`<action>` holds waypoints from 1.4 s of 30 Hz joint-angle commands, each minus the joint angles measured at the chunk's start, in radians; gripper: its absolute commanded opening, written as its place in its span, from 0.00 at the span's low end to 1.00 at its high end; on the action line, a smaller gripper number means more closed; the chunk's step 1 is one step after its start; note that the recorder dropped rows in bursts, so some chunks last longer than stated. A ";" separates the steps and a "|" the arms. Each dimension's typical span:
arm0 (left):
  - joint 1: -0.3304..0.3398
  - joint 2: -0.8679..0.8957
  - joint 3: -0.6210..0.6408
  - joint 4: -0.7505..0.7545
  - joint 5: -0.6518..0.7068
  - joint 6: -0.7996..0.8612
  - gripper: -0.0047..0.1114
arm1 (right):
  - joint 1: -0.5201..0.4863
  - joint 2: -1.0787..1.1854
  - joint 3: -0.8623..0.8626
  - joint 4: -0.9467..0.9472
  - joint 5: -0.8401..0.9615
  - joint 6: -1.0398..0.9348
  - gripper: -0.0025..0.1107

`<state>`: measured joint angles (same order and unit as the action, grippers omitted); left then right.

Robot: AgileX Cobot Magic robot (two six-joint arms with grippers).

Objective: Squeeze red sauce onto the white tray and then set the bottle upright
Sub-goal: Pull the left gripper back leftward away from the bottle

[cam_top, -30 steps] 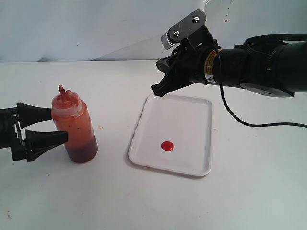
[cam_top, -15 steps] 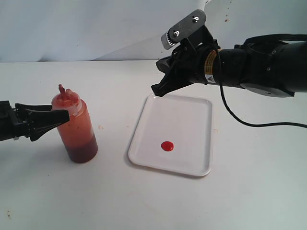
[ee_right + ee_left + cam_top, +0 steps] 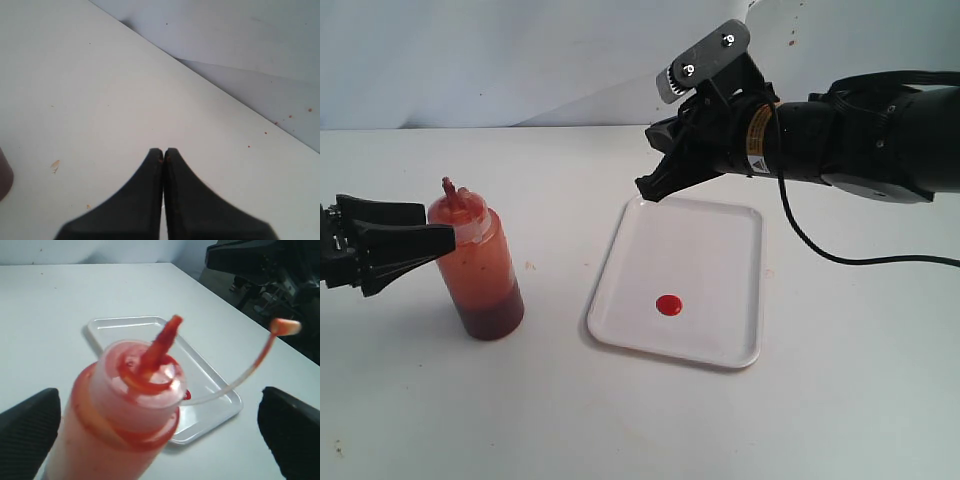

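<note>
The left gripper (image 3: 438, 240) has risen. A second ago it straddled the middle of the bottle (image 3: 480, 275); now it sits level with the bottle's shoulder. Its jaws are spread wide, one finger (image 3: 30, 425) on each side of the bottle and neither gripping it. Nothing else has shifted: bottle, tray and right arm are where they were.

The bottle stands upright on the counter (image 3: 620, 420), left of the white tray (image 3: 720, 215) and apart from it. Its translucent wall is smeared orange-red. The red sauce (image 3: 492, 318) has settled dark in the bottom part. The pointed red nozzle (image 3: 165, 337) is uncovered, and the small cap (image 3: 286, 327) hangs out to one side on its thin tether.

The white tray lies flat at the middle of the counter. It holds a single small round blob (image 3: 668, 305) of the sauce near its near-left part. The rest of its surface is bare.

The right gripper (image 3: 648, 190) hovers above the tray's far left corner, jaws pressed together with nothing between them.
</note>
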<state>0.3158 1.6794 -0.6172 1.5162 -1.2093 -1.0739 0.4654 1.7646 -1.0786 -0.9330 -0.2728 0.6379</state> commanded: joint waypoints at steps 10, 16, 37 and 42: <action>-0.006 -0.444 0.253 -0.124 -0.012 0.197 0.04 | 0.002 -0.001 -0.006 0.001 -0.015 -0.002 0.02; -0.006 -0.583 0.335 -0.222 -0.012 0.197 0.04 | 0.002 -0.001 -0.006 0.001 -0.015 -0.002 0.02; -0.006 -0.653 0.357 -0.153 -0.012 0.193 0.04 | 0.002 -0.001 -0.006 0.001 -0.011 -0.002 0.02; -0.006 -0.724 0.357 -0.143 -0.012 0.208 0.04 | 0.002 -0.001 -0.006 0.001 -0.011 -0.002 0.02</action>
<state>0.3153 1.0104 -0.2681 1.3655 -1.2130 -0.8796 0.4654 1.7646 -1.0786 -0.9330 -0.2728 0.6379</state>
